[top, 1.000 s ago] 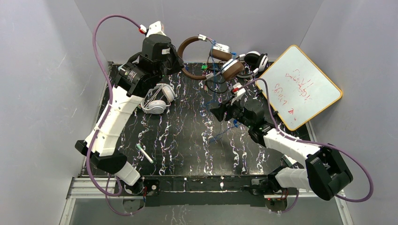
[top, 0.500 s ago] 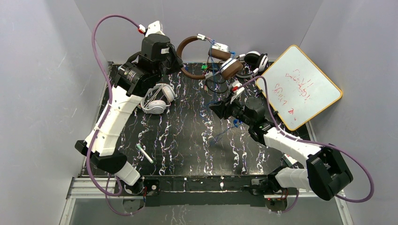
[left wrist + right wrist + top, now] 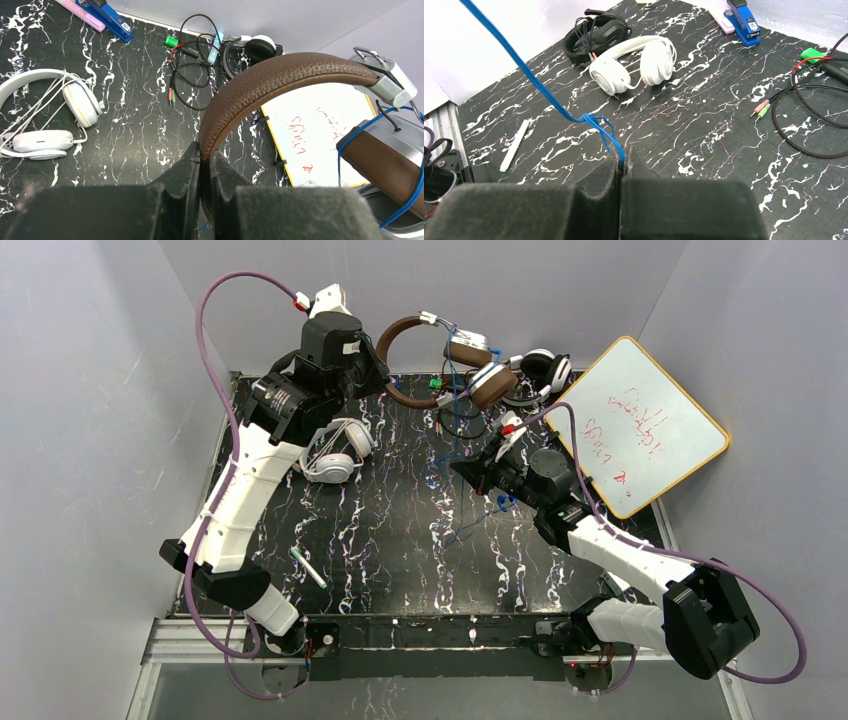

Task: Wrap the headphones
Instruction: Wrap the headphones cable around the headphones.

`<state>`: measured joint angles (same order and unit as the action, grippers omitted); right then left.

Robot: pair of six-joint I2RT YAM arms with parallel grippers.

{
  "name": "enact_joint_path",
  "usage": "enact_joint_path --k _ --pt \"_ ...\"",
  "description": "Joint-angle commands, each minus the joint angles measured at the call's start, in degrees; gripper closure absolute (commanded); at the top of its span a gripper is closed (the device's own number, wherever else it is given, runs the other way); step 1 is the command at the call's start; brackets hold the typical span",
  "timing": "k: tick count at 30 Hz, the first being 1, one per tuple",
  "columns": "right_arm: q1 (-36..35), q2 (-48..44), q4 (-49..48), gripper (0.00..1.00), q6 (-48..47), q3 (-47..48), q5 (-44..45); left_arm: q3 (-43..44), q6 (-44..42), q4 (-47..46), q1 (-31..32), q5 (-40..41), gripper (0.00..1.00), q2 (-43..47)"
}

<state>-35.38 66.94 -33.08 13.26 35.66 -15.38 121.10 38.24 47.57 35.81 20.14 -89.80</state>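
left gripper (image 3: 204, 156): clamped tight on the padded band of the brown headphones (image 3: 280, 70), near the middle of the arc.
where the brown headphones sit: held up off the counter (image 3: 400, 560), with the ear cups hanging out beyond this gripper on its right.
why held so (judgement): with the set raised, the cord hangs free and the other arm has a steady frame to wind around.
right gripper (image 3: 622, 159): pinched closed on the blue cord (image 3: 539, 85), just under a small kink or loop in it.
cord run: it rises straight and fairly taut from the fingers, up and away towards the held set. In the top view a slack tail lies on the counter on the near side of this gripper.
why held so (judgement): the grip near the kink leaves a working length between the two arms, ready to be led around the band or cups.
white headphones (image 3: 335, 450): flat on the counter below the left gripper, their own cord looped over them. They are well apart from the right gripper.
black headphones (image 3: 535, 365): beyond the right gripper, against the whiteboard (image 3: 640, 425).
edges: the whiteboard leans just to the right of the right gripper. The back wall stands close behind the left gripper. A loose black cable (image 3: 192, 85) lies under the hanging cups.
open room: bare counter lies between the two grippers and towards the near side. A white pen (image 3: 308, 567) lies near that edge.
risk (judgement): a wide winding sweep could snag the black cable or knock the whiteboard.
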Motion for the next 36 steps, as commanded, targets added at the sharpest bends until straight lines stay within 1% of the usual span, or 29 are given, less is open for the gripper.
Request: enact_joint_path --k 1,5,8,11,14,18,21,23,27,29,31,36 --pt "0.1 -1.0 -1.6 0.99 0.2 -1.0 0.1 0.0 1.9 -3.2 -0.3 -0.5 1.00 1.5" --pt "0.1 1.0 -1.6 0.99 3.5 -3.7 -0.1 0.2 2.3 -3.2 -0.4 -0.8 1.00 1.3" --pt "0.1 2.8 -5.1 0.99 8.6 -9.0 -0.7 0.1 2.6 -3.2 -1.0 -1.7 1.00 1.2" --pt "0.2 4.0 -7.5 0.99 13.5 -13.7 1.4 -0.3 3.0 -3.5 -1.8 -2.6 1.00 1.4" --pt "0.5 6.0 -6.6 0.99 17.2 -15.8 2.8 0.2 3.1 -3.7 -2.7 -3.0 1.00 1.7" --pt "1.4 8.6 -4.3 0.99 19.2 -16.0 4.2 1.9 3.4 -3.4 -4.1 -4.3 1.00 1.9" --pt "3.4 9.9 -2.6 0.99 19.1 -14.1 3.5 1.6 4.0 -4.0 -4.3 -7.7 1.00 2.5" --pt "5.7 11.0 -0.9 0.99 18.9 -11.9 2.1 0.3 3.6 -5.4 -4.4 -12.8 1.00 2.9" --pt "13.2 13.8 2.5 0.99 20.1 -7.1 -2.7 -6.6 2.0 -10.5 -4.4 -22.2 1.00 6.3" --pt "17.8 15.0 5.1 0.99 20.8 -4.0 -4.1 -10.3 -0.1 -12.1 -4.4 -24.8 1.00 8.3" --pt "22.1 16.1 11.4 0.99 20.6 0.5 -4.2 -16.1 -3.0 -13.4 -4.4 -26.5 1.00 10.4" --pt "28.2 16.8 17.8 0.99 19.6 9.8 -4.5 -27.4 -14.7 -13.9 -4.4 -27.8 1.00 15.6"
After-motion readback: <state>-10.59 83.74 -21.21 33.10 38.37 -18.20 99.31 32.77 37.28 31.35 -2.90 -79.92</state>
